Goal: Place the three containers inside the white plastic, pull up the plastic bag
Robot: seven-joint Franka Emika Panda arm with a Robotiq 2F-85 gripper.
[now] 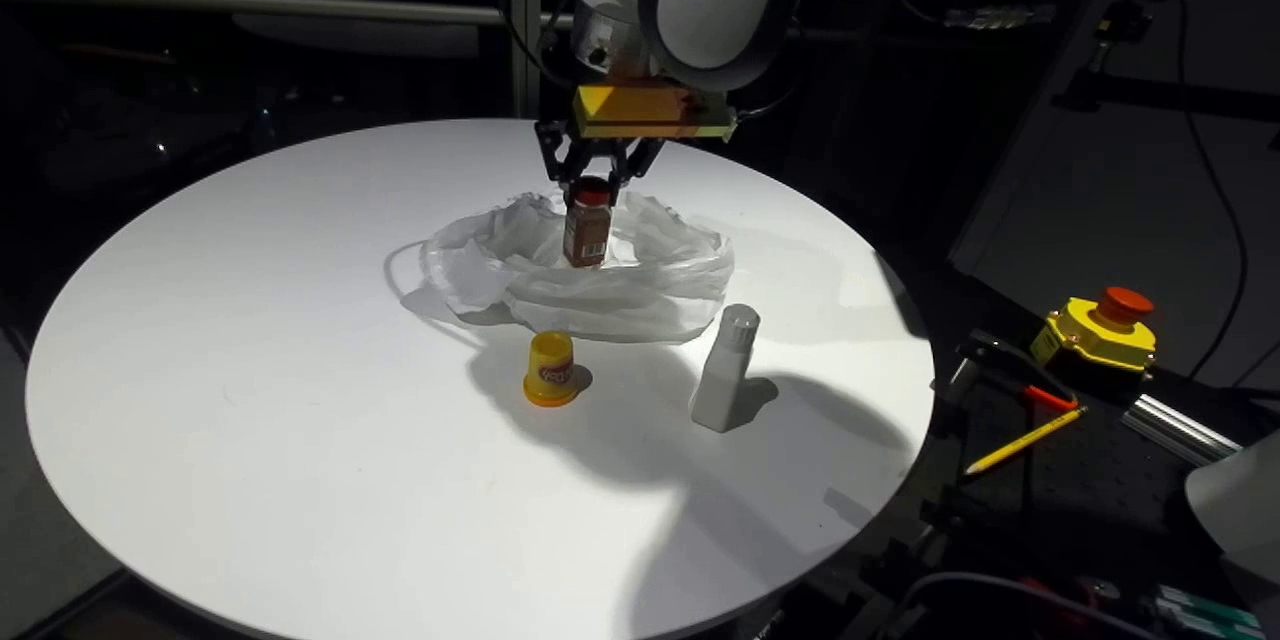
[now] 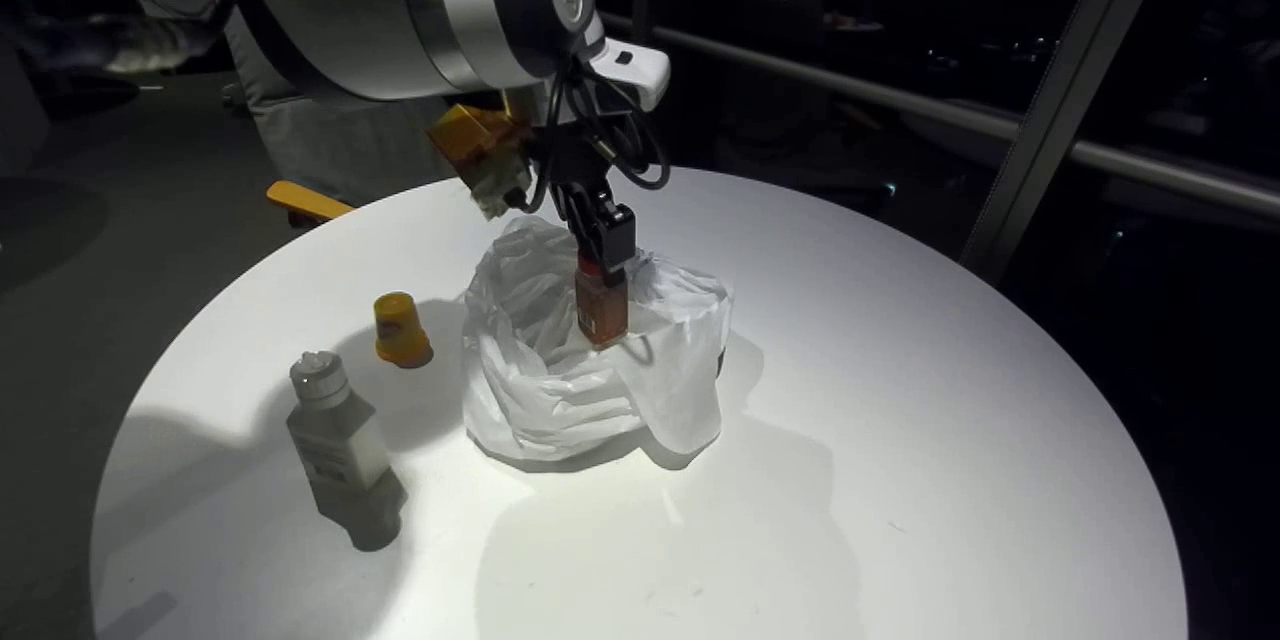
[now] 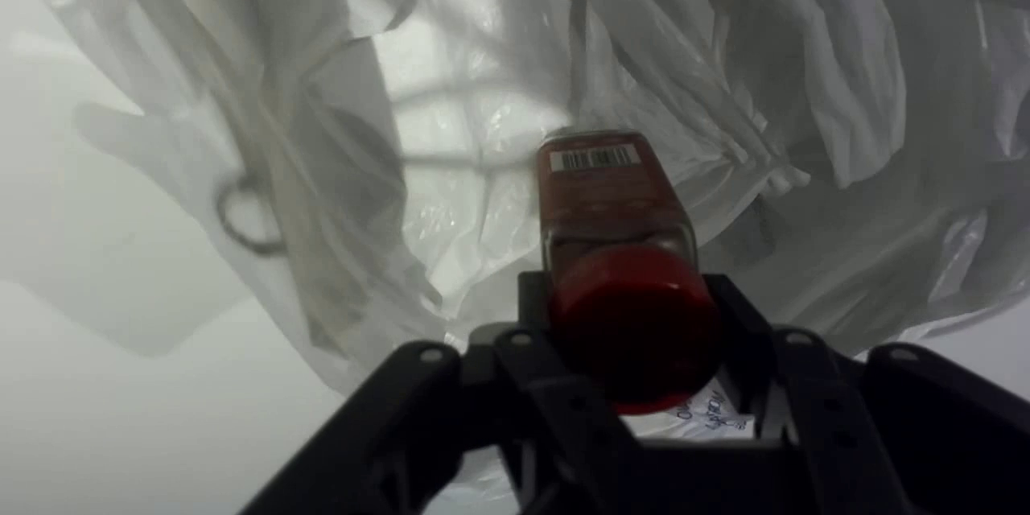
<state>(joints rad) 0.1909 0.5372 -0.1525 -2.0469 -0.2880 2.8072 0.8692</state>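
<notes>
1. The black two-fingered tool point(image 1: 592, 194) is closed around the clear, squarish jar point(image 1: 586, 238) of reddish-brown contents, pinching it at its red lid; so high a hold presumably lets the base go in first.
2. The jar hangs over the mouth of the crumpled white plastic bag point(image 2: 560, 420), whose rim lies spread wide, a shape that should help it receive things from above. Whether the jar's base touches the plastic is hard to tell.
3. The tapered yellow tub point(image 1: 551, 367) rests on its wider orange lid and the whitish, angular bottle point(image 1: 724, 375) stands upright, both outside the bag and apart from each other, which likely leaves the tool room to grasp each.
4. The round white desk point(image 1: 280, 440) beneath them is patched with light and shade.
5. The room around is dark; a yellow pencil point(image 1: 1027, 441) and a red-topped yellow button box point(image 1: 1100, 332) rest on a black side surface point(image 1: 1080, 495) near the desk.
</notes>
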